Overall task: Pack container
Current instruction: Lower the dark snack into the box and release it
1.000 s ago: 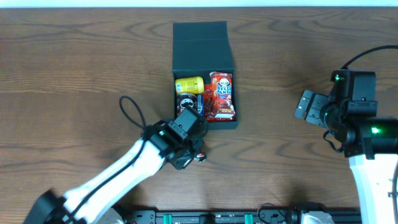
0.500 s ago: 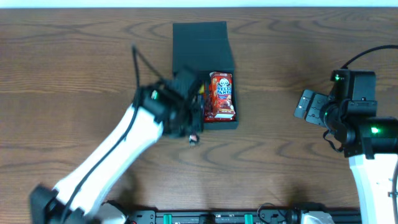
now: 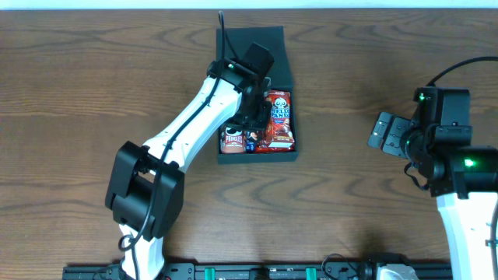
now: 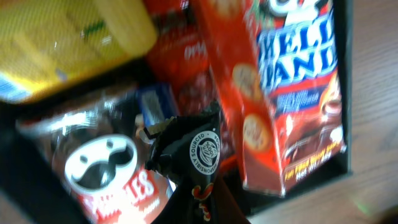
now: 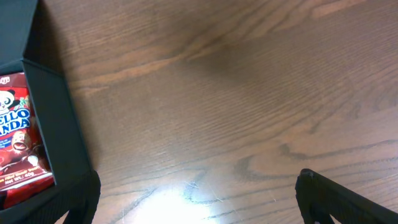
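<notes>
The box (image 3: 237, 43) sits near the middle of the counter (image 3: 350, 202). The left pincer (image 3: 250, 124) seems closed on a dark packet (image 4: 200, 155). It should lower the packet slowly between the chips tub (image 4: 102, 171) and the red biscuit pack (image 4: 292, 93), then release. The right pincer (image 3: 387, 132) waits open.

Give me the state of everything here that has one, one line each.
container: open, lid flap folded back.
Hello Panda box: lying flat inside the container, right side.
Pringles can: lying inside, front left.
yellow pack: inside, next to the Pringles can.
black packet: held above the packed snacks.
left gripper: shut on the black packet.
right gripper: open, holding nothing.
</notes>
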{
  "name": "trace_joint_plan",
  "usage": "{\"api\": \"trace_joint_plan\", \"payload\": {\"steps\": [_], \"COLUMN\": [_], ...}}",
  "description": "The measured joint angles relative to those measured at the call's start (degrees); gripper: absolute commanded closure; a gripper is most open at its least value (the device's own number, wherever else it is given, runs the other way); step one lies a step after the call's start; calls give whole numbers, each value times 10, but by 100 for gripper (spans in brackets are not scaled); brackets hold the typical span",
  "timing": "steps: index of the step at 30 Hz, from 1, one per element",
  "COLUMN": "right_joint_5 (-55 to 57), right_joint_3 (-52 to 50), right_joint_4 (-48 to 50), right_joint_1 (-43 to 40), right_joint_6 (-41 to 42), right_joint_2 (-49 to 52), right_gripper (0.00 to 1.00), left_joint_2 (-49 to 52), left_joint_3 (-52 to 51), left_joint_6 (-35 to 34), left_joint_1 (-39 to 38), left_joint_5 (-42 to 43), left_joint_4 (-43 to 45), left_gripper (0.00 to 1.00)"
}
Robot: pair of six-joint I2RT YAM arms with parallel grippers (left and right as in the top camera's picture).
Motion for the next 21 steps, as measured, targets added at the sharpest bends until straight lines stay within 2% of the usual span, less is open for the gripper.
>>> {"api": "trace_joint_plan", "payload": {"steps": [4, 5, 6, 9, 11, 16, 19, 21], "right_joint_5": [0, 0, 0, 0, 0, 0, 0, 0], "right_joint_3": [0, 0, 0, 0, 0, 0, 0, 0], "right_joint_4": [0, 0, 0, 0, 0, 0, 0, 0], "right_joint_1": [0, 0, 0, 0, 0, 0, 0, 0], "right_joint_6": [0, 0, 0, 0, 0, 0, 0, 0], "right_joint_2": [0, 0, 0, 0, 0, 0, 0, 0], "right_gripper": [1, 1, 1, 1, 1, 1, 1, 1], "left_joint_2": [5, 7, 10, 14, 14, 14, 14, 14], "left_joint_3": [2, 2, 2, 2, 2, 3, 35, 75], "left_joint_6": [0, 0, -1, 1, -1, -5, -17, -16], "left_joint_1": [1, 1, 2, 2, 2, 3, 11, 23], "left_joint_5": [0, 0, 0, 0, 0, -1, -5, -7], "left_joint_4": [22, 27, 30, 42, 43, 41, -4, -35], "left_gripper": [94, 91, 77, 59, 48, 34, 11, 1]}}
